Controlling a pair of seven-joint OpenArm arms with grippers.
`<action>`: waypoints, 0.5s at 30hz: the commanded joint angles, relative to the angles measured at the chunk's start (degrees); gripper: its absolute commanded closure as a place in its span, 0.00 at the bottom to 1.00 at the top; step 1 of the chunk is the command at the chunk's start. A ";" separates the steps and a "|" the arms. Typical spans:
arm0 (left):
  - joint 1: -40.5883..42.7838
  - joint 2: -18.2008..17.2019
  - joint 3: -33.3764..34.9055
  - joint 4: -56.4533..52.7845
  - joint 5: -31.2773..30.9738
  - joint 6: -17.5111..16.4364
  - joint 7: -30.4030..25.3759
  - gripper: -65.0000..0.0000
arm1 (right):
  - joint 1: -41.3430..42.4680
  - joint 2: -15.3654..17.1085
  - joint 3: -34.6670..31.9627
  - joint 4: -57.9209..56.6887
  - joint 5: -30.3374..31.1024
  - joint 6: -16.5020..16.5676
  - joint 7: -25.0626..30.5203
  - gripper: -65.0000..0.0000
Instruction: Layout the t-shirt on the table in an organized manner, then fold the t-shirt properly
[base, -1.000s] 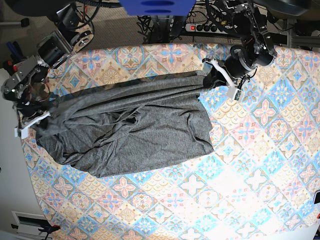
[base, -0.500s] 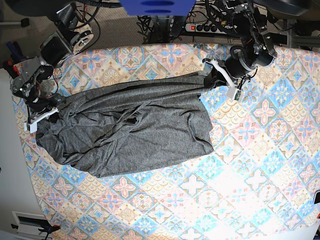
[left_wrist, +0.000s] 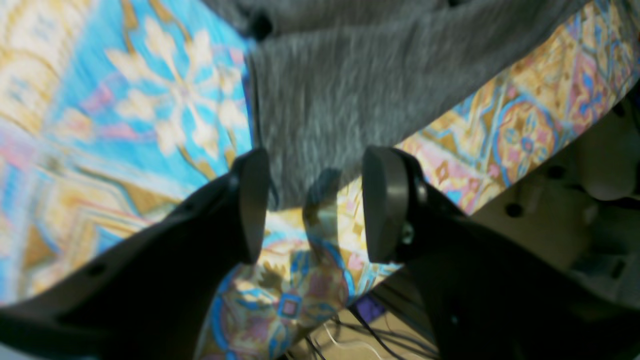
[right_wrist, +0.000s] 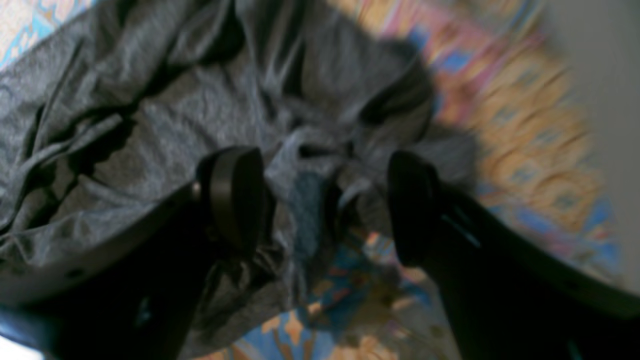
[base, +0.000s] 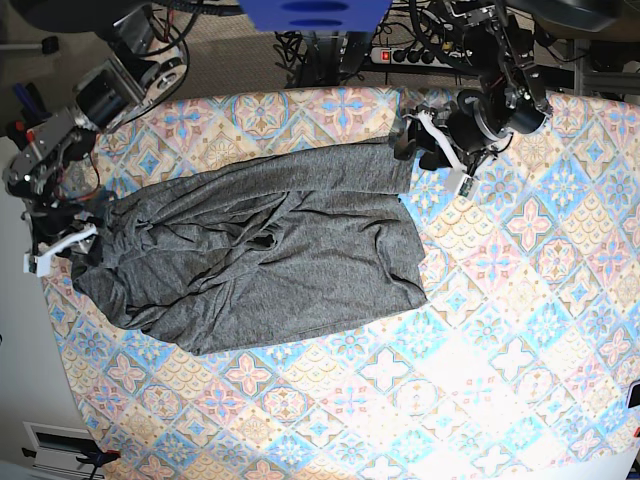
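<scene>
The dark grey t-shirt (base: 260, 250) lies crumpled and partly spread over the left half of the table (base: 500, 330). My left gripper (base: 425, 152) hovers at the shirt's far right corner. In the left wrist view it (left_wrist: 315, 205) is open, and the t-shirt (left_wrist: 350, 90) edge lies on the cloth just beyond the fingertips (left_wrist: 250, 205). My right gripper (base: 75, 235) is at the shirt's left end by the table's left edge. In the right wrist view it (right_wrist: 325, 200) is open above bunched t-shirt (right_wrist: 150, 125) fabric, gripping nothing.
Behind the table's far edge are a power strip and tangled cables (base: 400, 55) and a blue object (base: 315, 12). The table's left edge (base: 55, 330) runs close to my right gripper. Patterned cloth shows bare over the right half and the front.
Both grippers have opened and let go of the shirt. Its stretched far edge has gone slack and settled. The right gripper barely moved, and the left gripper shifted slightly.
</scene>
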 joint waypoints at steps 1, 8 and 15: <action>-0.25 -0.09 -0.06 2.12 -1.51 -0.14 -1.02 0.58 | -0.12 0.90 0.22 2.37 0.48 0.32 0.72 0.42; -3.68 0.18 -0.06 5.20 -1.59 -0.14 -0.94 0.60 | -0.47 0.99 -2.42 6.24 0.48 0.32 0.72 0.42; -8.25 0.00 -0.06 5.28 -1.07 -0.14 -0.85 0.60 | 1.02 7.40 -15.52 -2.47 0.56 0.32 1.07 0.42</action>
